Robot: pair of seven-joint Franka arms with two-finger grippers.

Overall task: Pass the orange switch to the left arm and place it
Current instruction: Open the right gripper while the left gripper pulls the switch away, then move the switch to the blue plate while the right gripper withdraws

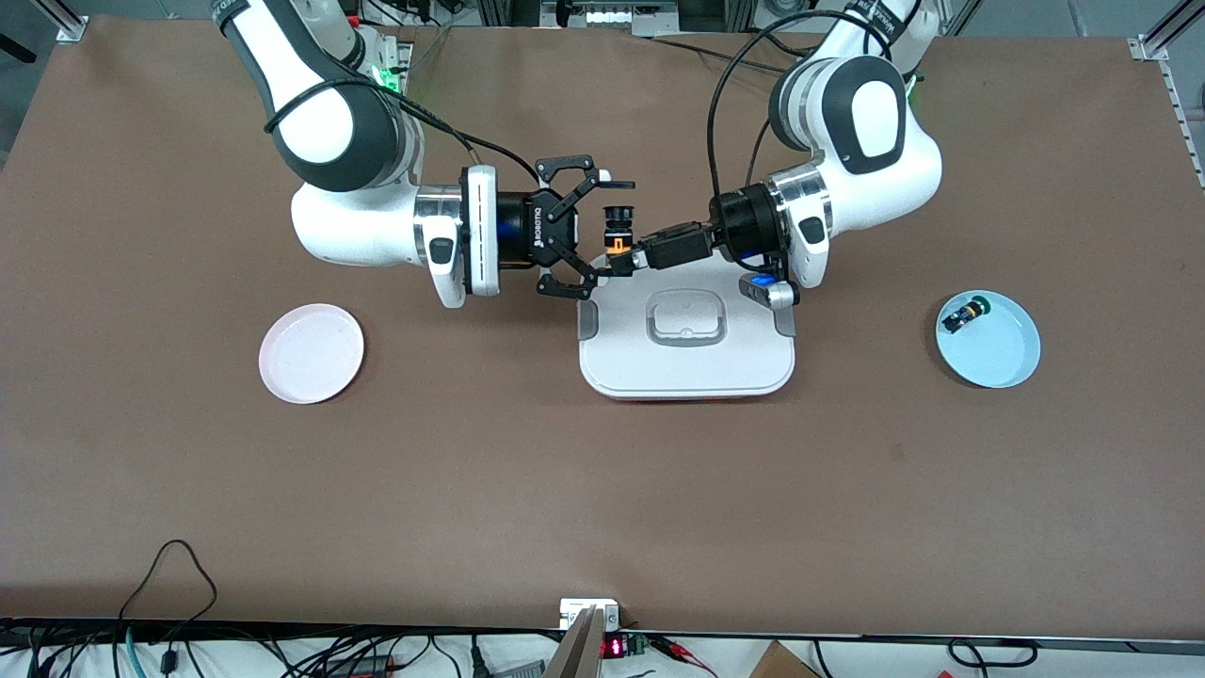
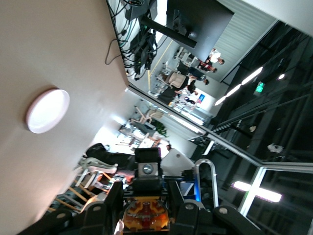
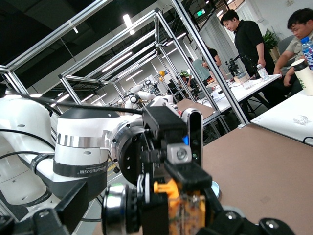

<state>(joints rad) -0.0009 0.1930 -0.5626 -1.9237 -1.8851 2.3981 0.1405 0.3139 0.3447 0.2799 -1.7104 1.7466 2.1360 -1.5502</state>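
The orange switch (image 1: 617, 235), with a black collar and an orange body, hangs in the air over the edge of the white box (image 1: 687, 367) that faces the robots' bases. My left gripper (image 1: 629, 261) is shut on the switch's lower body. In the left wrist view the orange body (image 2: 145, 215) sits between the left gripper's fingers. My right gripper (image 1: 607, 231) is open, one finger on each side of the switch. The switch shows low in the right wrist view (image 3: 186, 210), with the left arm's wrist (image 3: 83, 147) beside it.
A pink plate (image 1: 311, 353) lies toward the right arm's end and also shows in the left wrist view (image 2: 47, 110). A light blue plate (image 1: 998, 353) toward the left arm's end holds the green-capped switch (image 1: 965, 314). Bare brown table lies nearer the front camera.
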